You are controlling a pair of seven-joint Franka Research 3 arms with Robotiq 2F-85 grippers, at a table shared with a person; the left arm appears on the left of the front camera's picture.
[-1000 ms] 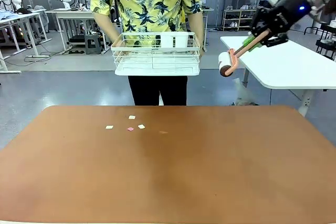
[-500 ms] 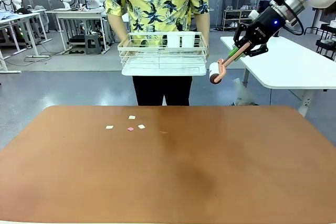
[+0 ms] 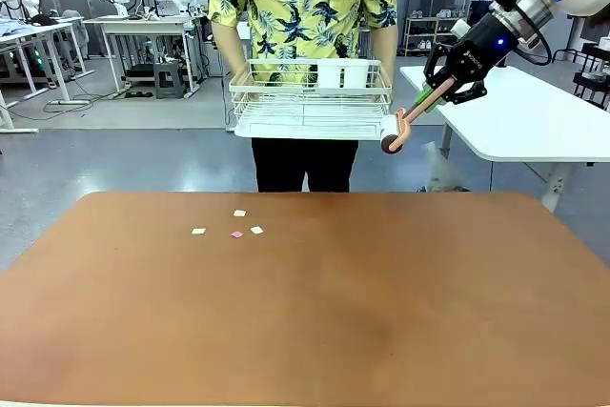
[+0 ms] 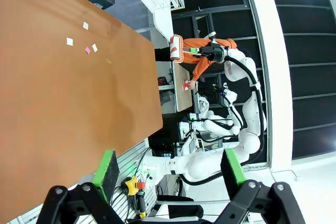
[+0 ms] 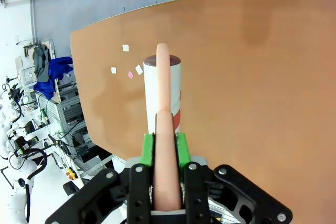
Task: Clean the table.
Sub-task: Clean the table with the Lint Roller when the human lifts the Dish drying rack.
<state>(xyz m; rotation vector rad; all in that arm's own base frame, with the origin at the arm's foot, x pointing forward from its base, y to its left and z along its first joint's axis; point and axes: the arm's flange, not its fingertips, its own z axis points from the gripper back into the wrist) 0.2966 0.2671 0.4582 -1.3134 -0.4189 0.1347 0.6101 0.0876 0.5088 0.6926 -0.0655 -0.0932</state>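
The reddish-brown table (image 3: 400, 312) carries several small paper scraps (image 3: 238, 226), white and pink, near its far left. Above the far right edge my right gripper (image 3: 456, 81) is shut on the pink handle of a lint roller (image 3: 393, 134), whose head hangs beside a white wire basket (image 3: 310, 102) held by a person's hands. In the right wrist view the lint roller (image 5: 163, 90) points down at the table (image 5: 247, 77) with the scraps (image 5: 130, 66) to its left, and the right gripper (image 5: 164, 145) clamps the handle. My left gripper (image 4: 170, 169) is open, off the table (image 4: 52, 103) edge.
A smaller white table (image 3: 534, 116) stands at the right behind the right arm. The person stands at the far edge with the basket at waist height. Grey workbenches (image 3: 57, 35) and other equipment stand far back left.
The person has stepped to the right with the basket, bringing it next to the roller head. My right gripper came left and down with the roller, then held still.
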